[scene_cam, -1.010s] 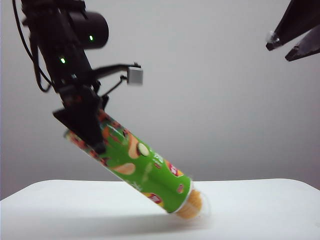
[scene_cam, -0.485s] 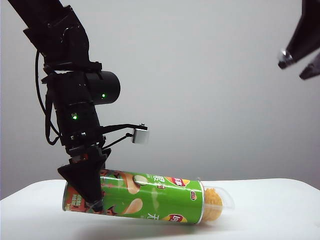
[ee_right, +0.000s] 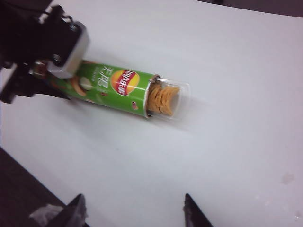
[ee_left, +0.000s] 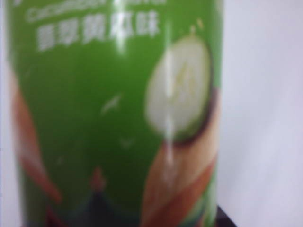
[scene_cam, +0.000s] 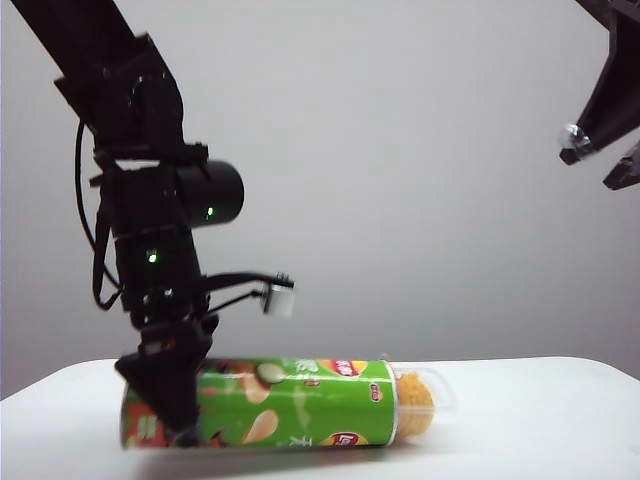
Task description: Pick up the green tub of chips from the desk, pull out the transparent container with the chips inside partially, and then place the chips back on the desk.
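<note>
Tub: the green tub of chips [scene_cam: 290, 402] lies on its side on the worktop [scene_cam: 540, 420], a long glossy bright-green cylinder with a silver rim at its open end.
Brand: a red-and-yellow Lay's roundel [ee_right: 124, 81] with white Chinese characters beside it; the characters are too blurred to read.
Artwork: the left wrist view shows a pale cucumber slice [ee_left: 179, 92], a golden crisp below it and a blurred white line of characters.
Container: the transparent container [ee_right: 174, 100], thin clear plastic with a rounded end, sticks partly out of the tub's mouth, toward 3 o'clock in the exterior view.
Chips: the chips [scene_cam: 414, 403], a stack of curved golden-yellow crisps, show through the plastic.
Left end effector [scene_cam: 172, 395]: black, clamped around the tub near its closed end, at 9 o'clock of the tub.
Right end effector [scene_cam: 598, 165]: high at 2 o'clock, fingers spread apart, holding nothing.
Worktop: plain, smooth, white, with rounded corners.
</note>
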Motion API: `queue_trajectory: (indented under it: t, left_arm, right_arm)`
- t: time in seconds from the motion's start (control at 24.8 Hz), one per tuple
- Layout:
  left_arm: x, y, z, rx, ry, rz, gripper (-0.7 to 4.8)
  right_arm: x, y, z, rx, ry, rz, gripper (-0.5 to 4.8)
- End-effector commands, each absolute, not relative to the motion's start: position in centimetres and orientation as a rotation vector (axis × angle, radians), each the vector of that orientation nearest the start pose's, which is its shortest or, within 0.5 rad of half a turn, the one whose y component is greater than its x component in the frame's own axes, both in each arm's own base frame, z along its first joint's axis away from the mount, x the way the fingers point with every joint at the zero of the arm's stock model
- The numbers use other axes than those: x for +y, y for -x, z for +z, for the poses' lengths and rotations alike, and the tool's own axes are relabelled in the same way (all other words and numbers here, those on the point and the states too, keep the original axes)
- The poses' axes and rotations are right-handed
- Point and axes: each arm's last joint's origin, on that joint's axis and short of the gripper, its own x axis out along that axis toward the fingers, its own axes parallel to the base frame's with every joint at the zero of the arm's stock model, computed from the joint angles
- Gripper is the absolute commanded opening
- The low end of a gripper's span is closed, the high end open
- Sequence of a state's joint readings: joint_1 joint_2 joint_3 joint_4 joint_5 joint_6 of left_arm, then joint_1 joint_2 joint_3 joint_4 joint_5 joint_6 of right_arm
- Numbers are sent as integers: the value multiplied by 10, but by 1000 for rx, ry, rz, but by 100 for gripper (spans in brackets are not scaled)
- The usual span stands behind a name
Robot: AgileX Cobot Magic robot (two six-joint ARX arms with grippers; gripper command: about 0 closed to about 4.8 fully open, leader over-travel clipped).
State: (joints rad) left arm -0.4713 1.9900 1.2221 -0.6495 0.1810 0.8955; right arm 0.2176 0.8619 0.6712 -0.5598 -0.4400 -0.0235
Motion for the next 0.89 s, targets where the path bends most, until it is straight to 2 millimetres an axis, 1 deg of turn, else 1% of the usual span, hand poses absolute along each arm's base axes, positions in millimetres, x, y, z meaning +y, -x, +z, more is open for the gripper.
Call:
queue_trajectory:
  t: [0.04,0.08,0.12,0.16,0.24,0.32,0.36,0.44,0.48,0.61,0.73,0.81,0.89]
  left_arm:
    - [-168,-317,116,1149,-887,-1131,351]
    - [-168,-317,116,1149,-882,-1130,361]
    - [-168,-317,116,1149,-881,-1127,400]
    - [-168,-317,116,1153,-873,-1117,477]
    - [-168,-318,116,1154,-861,-1103,479]
    - [-168,-317,117,1189,-815,-1069,479]
    - [-168,-316,119,1202,-805,-1062,479]
    - [-171,-312,129,1213,-800,-1048,479]
    - [-171,-311,140,1203,-802,-1024,479]
    - [-170,-308,160,1176,-785,-995,479]
    - [-165,-302,183,1152,-817,-930,479]
    - [-160,-297,199,1154,-824,-831,479]
    - [-156,-291,214,1153,-770,-763,479]
  right_arm:
    - [50,-163,256,727,-80,666,266]
    - [50,-163,256,726,-79,666,266]
    - [50,-163,256,723,-79,667,267]
    - [50,-163,257,717,-79,668,267]
    - [50,-164,258,706,-79,673,277]
    - [51,-164,258,703,-86,694,278]
    - [51,-164,258,702,-86,694,279]
    - [51,-164,258,699,-86,694,279]
    - [51,-164,258,696,-85,694,280]
    - [51,-164,259,696,-92,713,280]
    - [52,-163,259,696,-102,735,279]
    - [52,-163,259,700,-112,730,279]
    - [52,-163,258,706,-117,731,279]
